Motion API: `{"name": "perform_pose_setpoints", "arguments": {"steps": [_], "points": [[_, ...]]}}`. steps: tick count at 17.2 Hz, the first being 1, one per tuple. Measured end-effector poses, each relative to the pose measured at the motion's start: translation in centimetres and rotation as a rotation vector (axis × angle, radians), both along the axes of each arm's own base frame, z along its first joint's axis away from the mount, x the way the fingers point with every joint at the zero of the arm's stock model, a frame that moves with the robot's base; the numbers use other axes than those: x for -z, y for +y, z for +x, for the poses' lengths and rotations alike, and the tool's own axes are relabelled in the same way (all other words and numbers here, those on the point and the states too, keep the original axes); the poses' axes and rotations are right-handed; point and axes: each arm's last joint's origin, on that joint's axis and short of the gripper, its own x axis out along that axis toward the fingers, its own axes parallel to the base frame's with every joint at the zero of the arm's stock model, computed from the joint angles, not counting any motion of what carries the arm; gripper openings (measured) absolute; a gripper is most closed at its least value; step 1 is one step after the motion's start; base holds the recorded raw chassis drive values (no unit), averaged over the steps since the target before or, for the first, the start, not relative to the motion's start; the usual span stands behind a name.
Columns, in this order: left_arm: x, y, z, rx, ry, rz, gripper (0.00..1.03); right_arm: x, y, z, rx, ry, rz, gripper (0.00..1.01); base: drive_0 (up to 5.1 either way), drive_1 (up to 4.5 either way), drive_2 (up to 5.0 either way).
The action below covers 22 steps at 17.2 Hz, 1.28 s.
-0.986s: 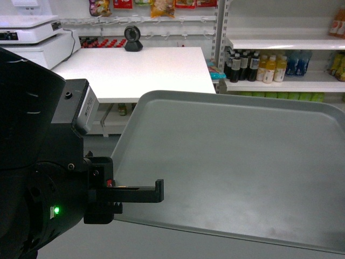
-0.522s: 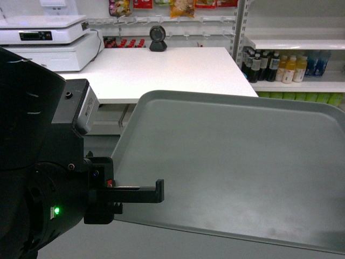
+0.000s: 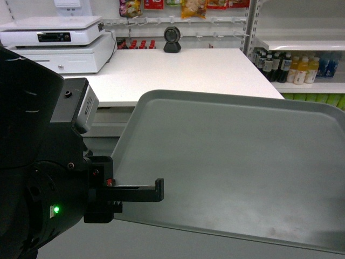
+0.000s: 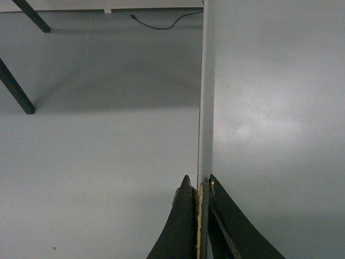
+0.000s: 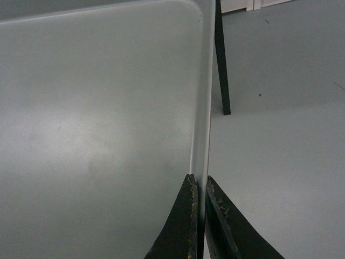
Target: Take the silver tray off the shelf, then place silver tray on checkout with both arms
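The silver tray (image 3: 232, 167) is a big flat grey-green rectangle held level in the air, filling the lower right of the head view. My left gripper (image 3: 137, 194) is shut on its left rim; the left wrist view shows that rim (image 4: 205, 108) pinched between the black fingertips, gripper (image 4: 199, 183). My right gripper (image 5: 198, 182) is shut on the right rim (image 5: 202, 108); it lies outside the head view. The checkout (image 3: 183, 70), a white countertop with a round black scanner (image 3: 172, 39), lies ahead beyond the tray's far edge. The shelf (image 3: 302, 42) with white boards stands at the right.
A white scale and cash register (image 3: 59, 43) sit on the checkout's left end. Bottled drinks (image 3: 294, 67) fill the shelf at the right. Snack packs (image 3: 188, 8) hang on the back wall. Grey floor (image 4: 97, 151) and black table legs (image 4: 16, 89) lie below the tray.
The checkout, scanner and shelf have slid rightward across the head view, and more of the register shows at the left. The tray and left gripper keep the same place in the view.
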Motion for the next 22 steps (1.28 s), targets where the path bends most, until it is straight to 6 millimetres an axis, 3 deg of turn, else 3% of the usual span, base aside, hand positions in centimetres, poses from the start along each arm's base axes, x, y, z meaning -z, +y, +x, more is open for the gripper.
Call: {"name": "perform_pose_setpoints", "arguments": {"steps": [22], "points": [[0.07,0.01,-0.02,0.0,0.005,0.003,0.03,0.02,0.0,0.01,0.001,0.001,-0.001,0.03,0.0,4.3,-4.2]]}}
